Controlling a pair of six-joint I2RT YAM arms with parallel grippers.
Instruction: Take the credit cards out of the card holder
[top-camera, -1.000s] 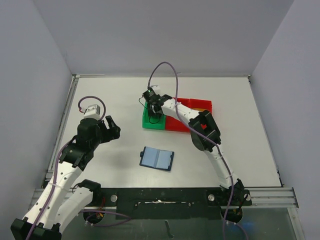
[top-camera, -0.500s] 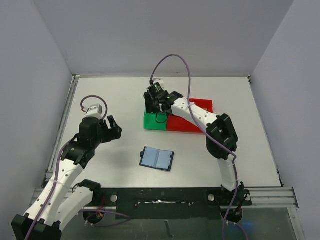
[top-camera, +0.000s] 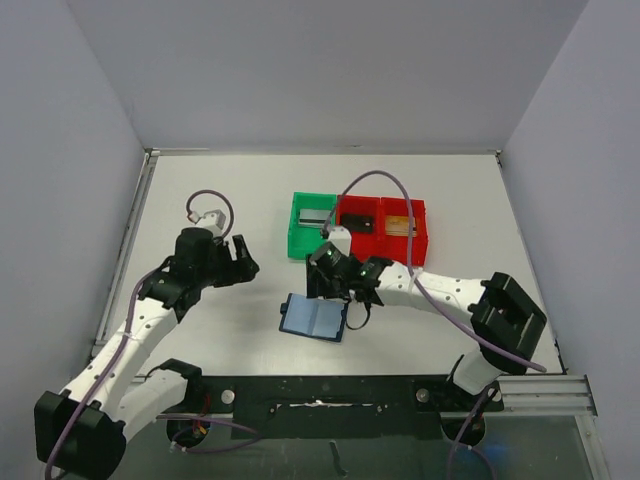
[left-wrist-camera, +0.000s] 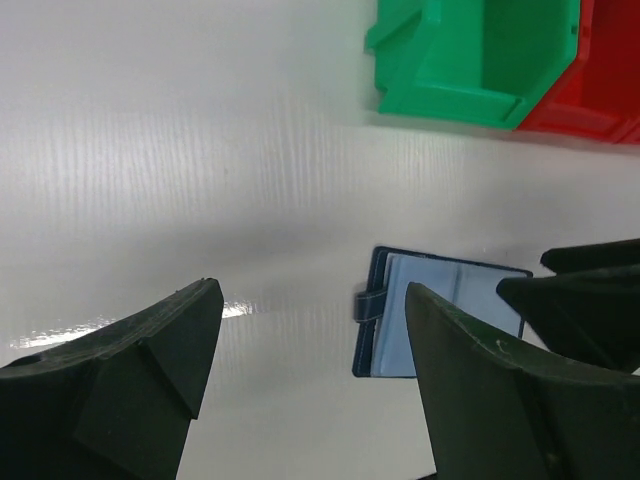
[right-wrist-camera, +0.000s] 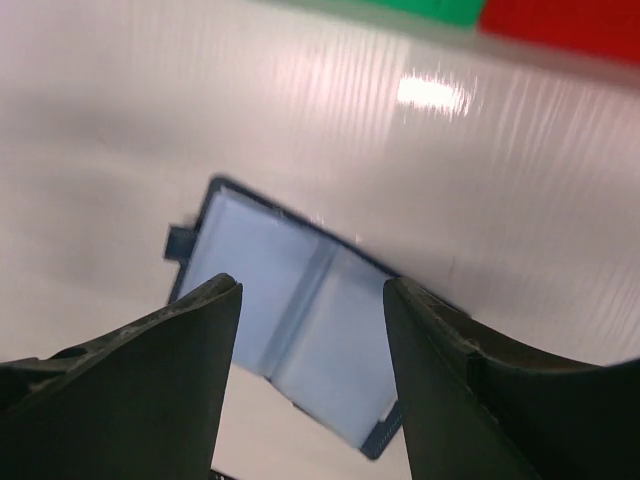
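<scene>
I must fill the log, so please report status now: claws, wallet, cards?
Left claw open, empty. Right claw open above wallet. Wallet lies open on table; three cards in bins. Bins apart from wallet.

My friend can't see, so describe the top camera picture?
An open blue card holder lies on the table, the right end effector open over its far edge. The left end effector hangs open nearby; three cards sit in green and red bins behind.
</scene>
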